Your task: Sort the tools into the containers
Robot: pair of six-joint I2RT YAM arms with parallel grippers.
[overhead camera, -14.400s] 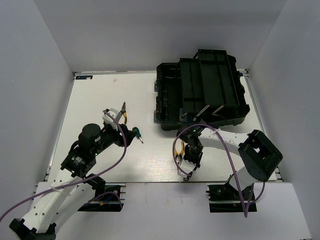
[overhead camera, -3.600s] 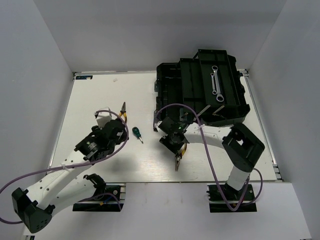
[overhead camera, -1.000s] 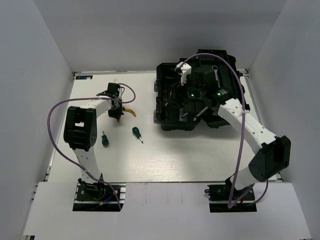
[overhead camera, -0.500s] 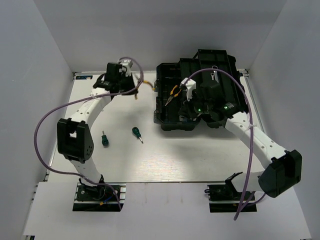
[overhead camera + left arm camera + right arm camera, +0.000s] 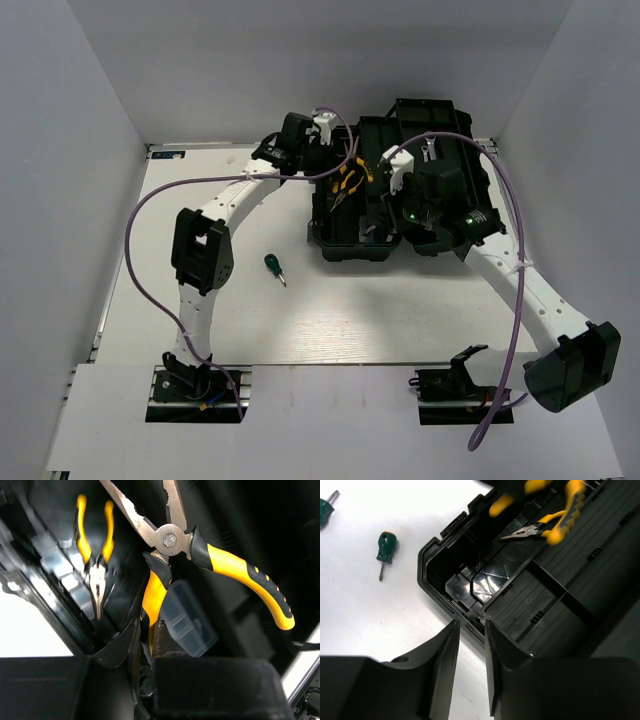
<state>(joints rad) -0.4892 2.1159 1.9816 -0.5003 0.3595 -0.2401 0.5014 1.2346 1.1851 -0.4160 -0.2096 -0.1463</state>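
My left gripper point(image 5: 150, 630) is shut on one yellow handle of a pair of pliers point(image 5: 220, 565), which hangs open over the black toolbox point(image 5: 340, 240). A second yellow-handled pair of pliers point(image 5: 95, 555) lies in a dark compartment below it, also seen in the right wrist view as pliers point(image 5: 535, 530). My right gripper point(image 5: 470, 630) is open with nothing between its fingers and hovers above the toolbox's front rim point(image 5: 445, 580). Two green-handled screwdrivers point(image 5: 386, 547) point(image 5: 325, 505) lie on the white table. In the top view one screwdriver point(image 5: 272, 265) shows; the left arm covers the other.
The toolbox stands open at the back right of the table, with its upper tray point(image 5: 430, 170) behind my right arm. My left arm point(image 5: 200, 250) stretches across the left half of the table. White walls close in the table on three sides.
My left gripper has carried its pliers from the table's left side to over the toolbox. My right gripper has let go of the other pliers into the box, drawn back right, and widened its jaws.
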